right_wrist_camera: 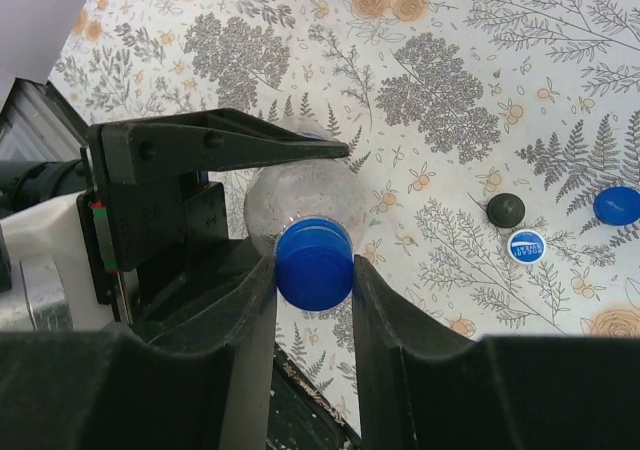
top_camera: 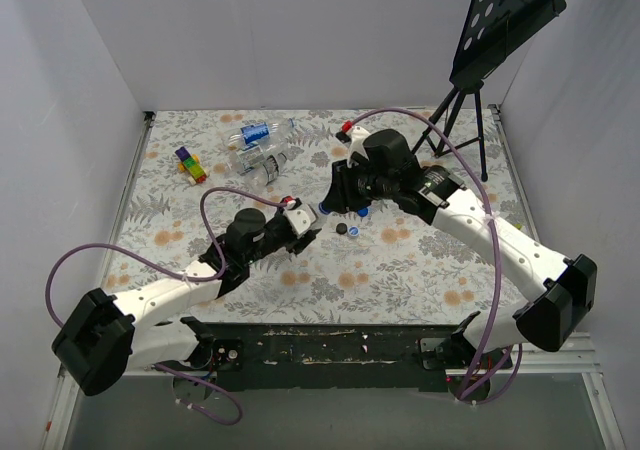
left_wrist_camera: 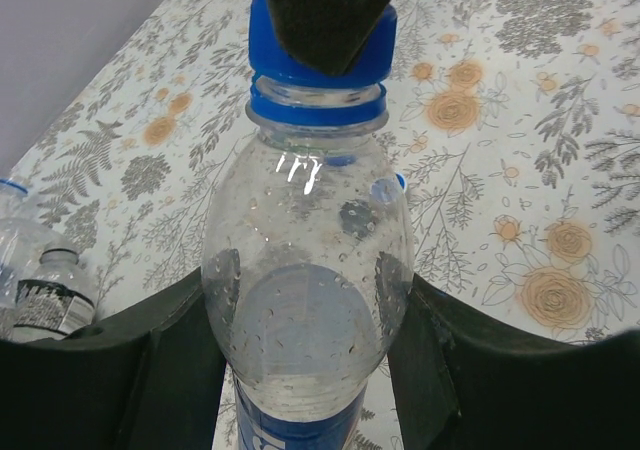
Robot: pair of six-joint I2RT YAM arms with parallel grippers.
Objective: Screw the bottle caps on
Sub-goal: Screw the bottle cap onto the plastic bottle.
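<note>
My left gripper (left_wrist_camera: 310, 315) is shut on the body of a clear bottle (left_wrist_camera: 308, 270) with a blue label, holding it up off the table. A blue cap (right_wrist_camera: 314, 262) sits on that bottle's neck, and my right gripper (right_wrist_camera: 314, 275) is shut on it from both sides. In the top view the two grippers meet mid-table, left gripper (top_camera: 306, 230) and right gripper (top_camera: 331, 207), and hide most of the bottle. Three loose caps lie on the table: a black cap (right_wrist_camera: 505, 208), a paler cap (right_wrist_camera: 526, 245) and a blue cap (right_wrist_camera: 617, 205).
More bottles (top_camera: 258, 148) lie at the back left of the flowered table (top_camera: 400, 270). Multicoloured toy blocks (top_camera: 190, 163) sit to their left. A black music stand (top_camera: 500, 30) rises at the back right. White walls close off the sides.
</note>
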